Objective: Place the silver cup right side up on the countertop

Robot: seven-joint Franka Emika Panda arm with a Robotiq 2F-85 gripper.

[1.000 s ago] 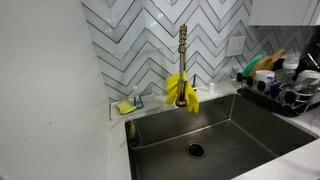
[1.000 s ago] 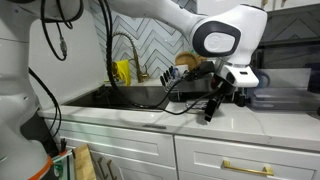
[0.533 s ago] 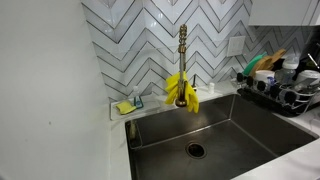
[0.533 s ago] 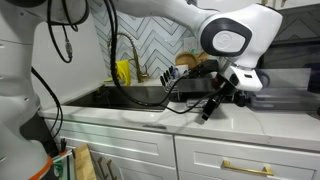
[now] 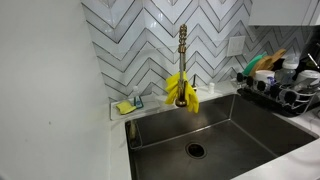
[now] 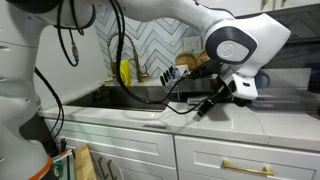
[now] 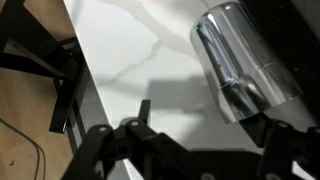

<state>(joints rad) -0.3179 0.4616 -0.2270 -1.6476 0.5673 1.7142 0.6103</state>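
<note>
The silver cup (image 7: pixel 243 60) is a shiny cylinder at the upper right of the wrist view, over the pale, veined countertop (image 7: pixel 130 50). My gripper (image 7: pixel 207 118) is open, its black fingers spread wide. The cup's near end sits just inside the right finger (image 7: pixel 272 130); contact is unclear. The left finger (image 7: pixel 145 108) is well away from it. I cannot tell whether the cup stands or lies. In an exterior view the gripper (image 6: pixel 203 109) points down at an angle over the countertop (image 6: pixel 150 118) right of the sink, and the cup is partly hidden behind it.
A steel sink (image 5: pixel 205 130) has a brass faucet hung with yellow gloves (image 5: pixel 182 90). A black dish rack (image 5: pixel 275 88) full of dishes stands beside it, and a sponge (image 5: pixel 125 106) rests on the ledge. The counter's front edge (image 6: pixel 170 130) runs just below the gripper.
In the exterior view the wrist has shifted to the right, and the fingers have swung a little to the left. The sink view is unchanged.
</note>
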